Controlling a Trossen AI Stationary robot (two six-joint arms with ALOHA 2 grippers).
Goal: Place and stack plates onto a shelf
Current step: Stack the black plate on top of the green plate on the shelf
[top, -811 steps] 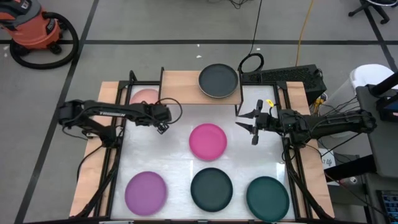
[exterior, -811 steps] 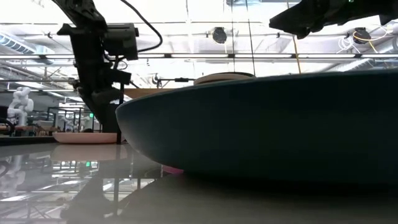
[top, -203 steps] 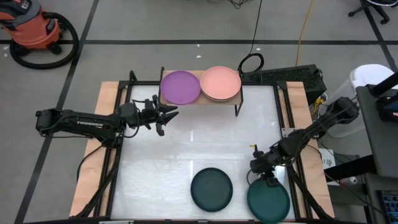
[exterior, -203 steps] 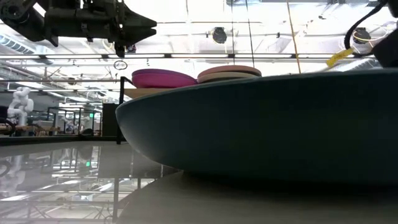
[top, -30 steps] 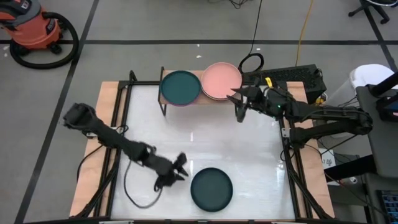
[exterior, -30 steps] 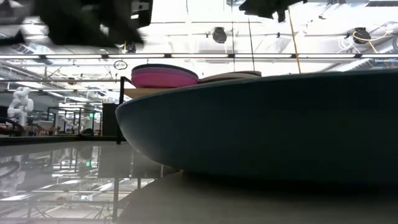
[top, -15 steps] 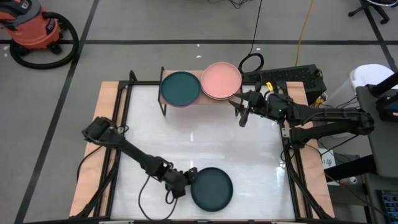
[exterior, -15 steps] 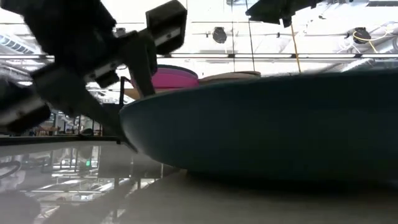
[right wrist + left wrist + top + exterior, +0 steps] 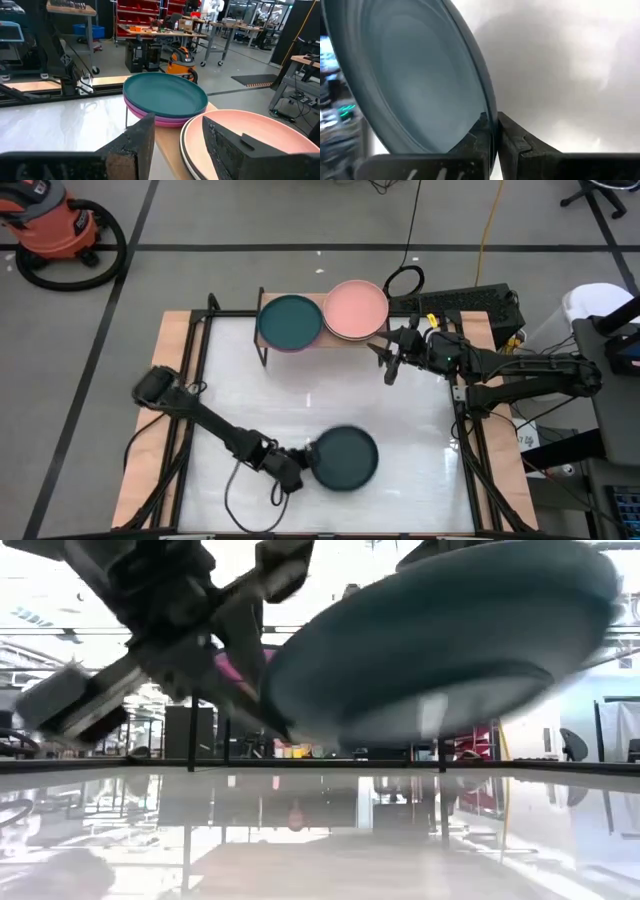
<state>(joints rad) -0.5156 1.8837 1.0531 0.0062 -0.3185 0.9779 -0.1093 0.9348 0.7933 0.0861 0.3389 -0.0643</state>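
Observation:
My left gripper [image 9: 300, 464] is shut on a charcoal black plate [image 9: 344, 457] near the table's front middle; the plate also shows in the low view [image 9: 430, 650] and the left wrist view [image 9: 410, 75]. The shelf [image 9: 167, 136] stands at the far edge. On it a dark teal plate [image 9: 290, 321] tops a magenta and purple stack, and a salmon pink plate [image 9: 356, 309] tops a second stack. My right gripper [image 9: 390, 361] is open and empty just right of the shelf, level with the pink plate [image 9: 250, 140]. My left gripper pinches the plate's rim [image 9: 489, 122] between its two fingers, on the plate's left side. The fingers come from the table's left, slanting down. The plate is lifted clear of the table and tilted, its held edge [image 9: 278, 710] low and its free edge high.
The white table top [image 9: 400, 420] lies bare between the shelf and the held plate. Black frame rails [image 9: 190, 380] run along both sides. An orange shop vacuum [image 9: 55, 225] and cables lie on the floor beyond the table.
My left gripper has gone toward the charcoal plate, shut on its left rim and raised it. The plate has come off the table, moved a little toward the far edge and tipped, its right edge up. My right gripper has drawn back slightly from the shelf.

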